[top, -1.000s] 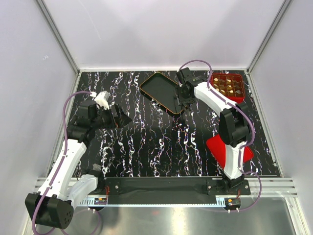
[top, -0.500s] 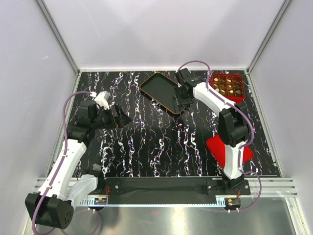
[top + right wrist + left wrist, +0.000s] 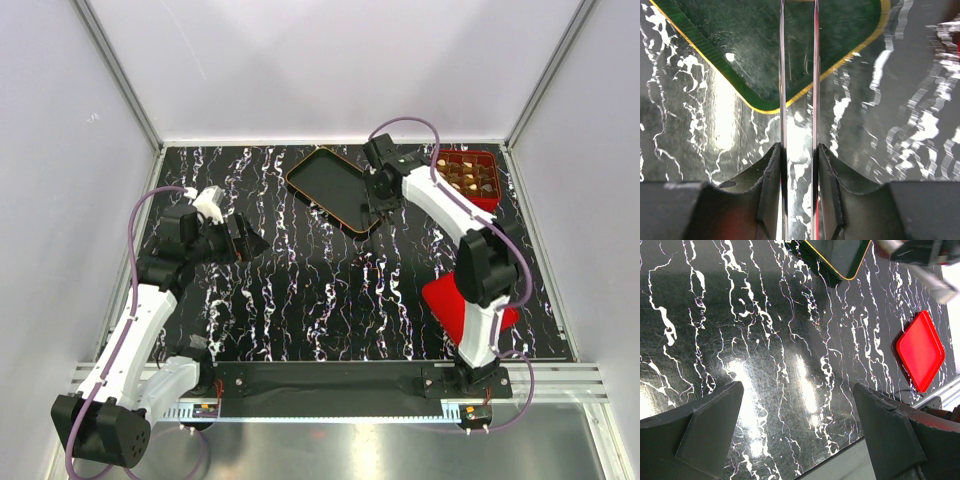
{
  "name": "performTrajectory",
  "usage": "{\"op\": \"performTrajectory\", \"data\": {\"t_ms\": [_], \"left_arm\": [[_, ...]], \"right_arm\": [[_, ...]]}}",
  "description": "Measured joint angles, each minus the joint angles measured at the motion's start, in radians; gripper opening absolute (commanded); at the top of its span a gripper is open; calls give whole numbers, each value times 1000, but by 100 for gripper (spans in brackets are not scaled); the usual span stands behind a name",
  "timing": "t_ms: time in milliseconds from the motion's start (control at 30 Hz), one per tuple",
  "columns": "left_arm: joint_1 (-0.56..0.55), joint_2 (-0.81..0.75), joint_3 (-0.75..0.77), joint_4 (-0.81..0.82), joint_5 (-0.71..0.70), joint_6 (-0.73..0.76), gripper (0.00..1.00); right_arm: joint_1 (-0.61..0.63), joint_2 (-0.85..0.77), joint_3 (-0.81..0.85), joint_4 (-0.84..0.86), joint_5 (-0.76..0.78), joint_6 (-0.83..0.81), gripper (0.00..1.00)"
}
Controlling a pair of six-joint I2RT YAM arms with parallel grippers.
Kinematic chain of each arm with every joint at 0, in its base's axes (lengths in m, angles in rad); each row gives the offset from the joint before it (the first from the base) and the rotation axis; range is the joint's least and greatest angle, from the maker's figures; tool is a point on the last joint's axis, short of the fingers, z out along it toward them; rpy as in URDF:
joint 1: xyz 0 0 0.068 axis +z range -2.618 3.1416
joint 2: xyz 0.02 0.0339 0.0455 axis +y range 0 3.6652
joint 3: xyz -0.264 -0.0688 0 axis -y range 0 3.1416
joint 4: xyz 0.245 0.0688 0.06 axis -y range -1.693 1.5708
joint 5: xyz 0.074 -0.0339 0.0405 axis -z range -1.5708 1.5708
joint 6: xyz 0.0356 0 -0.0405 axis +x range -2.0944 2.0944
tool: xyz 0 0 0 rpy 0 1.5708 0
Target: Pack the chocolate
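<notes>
Sitting in the red box (image 3: 488, 199): chocolate (image 3: 462, 176)

Chocolate: dark brown, light brown and cream pieces, lodged in the compartments of the box at the far right corner of the table (image 3: 300, 300). Number per compartment too small to tell.

Tray (image 3: 330, 185): black, orange-rimmed, lying askew at the far middle, just left of the box.

Lid (image 3: 440, 300): flat, red, resting near the right arm's base, partly hidden behind that arm.

Right gripper (image 3: 377, 205): hanging over the tray's near right corner. Thin blades parallel with a narrow gap, holding a piece of chocolate between the tips. Tips cut off at the top of the wrist view.

Left gripper (image 3: 245, 240): hovering over the table at the left, well apart from tray and box. Jaws spread wide, gripping nothing.
</notes>
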Motion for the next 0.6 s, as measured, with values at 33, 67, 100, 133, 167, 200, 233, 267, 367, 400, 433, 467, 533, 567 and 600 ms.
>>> {"op": "performTrajectory", "data": {"t_ms": [33, 67, 100, 133, 167, 200, 233, 267, 367, 400, 433, 467, 533, 567, 600], "left_arm": [[0, 0, 0, 0, 0, 0, 99], [0, 0, 0, 0, 0, 0, 99], [0, 0, 0, 0, 0, 0, 99], [0, 0, 0, 0, 0, 0, 99], [0, 0, 0, 0, 0, 0, 99], [0, 0, 0, 0, 0, 0, 99], [0, 0, 0, 0, 0, 0, 99], [0, 0, 0, 0, 0, 0, 99], [0, 0, 0, 0, 0, 0, 99], [0, 0, 0, 0, 0, 0, 99], [0, 0, 0, 0, 0, 0, 99], [0, 0, 0, 0, 0, 0, 99], [0, 0, 0, 0, 0, 0, 99], [0, 0, 0, 0, 0, 0, 99], [0, 0, 0, 0, 0, 0, 99]], "right_arm": [[-2, -25, -1, -11, 13, -1, 30], [-3, -48, -2, -19, 20, -1, 31], [-8, -76, -2, -31, 27, -3, 31], [-18, -106, -3, -39, 34, -5, 31], [-32, -136, -7, -43, 35, -6, 31], [-56, -163, -12, -48, 37, -6, 31], [-91, -190, -18, -52, 36, -6, 31], [-128, -212, -26, -51, 35, -6, 31], [-269, -254, -55, -51, 45, -5, 31], [-310, -257, -64, -53, 49, -5, 32], [-341, -258, -72, -56, 55, -5, 32], [-361, -257, -80, -59, 58, -5, 32], [-378, -254, -91, -72, 60, -5, 32], [-380, -252, -93, -78, 59, -5, 32], [-380, -248, -94, -80, 59, -5, 32]]}}
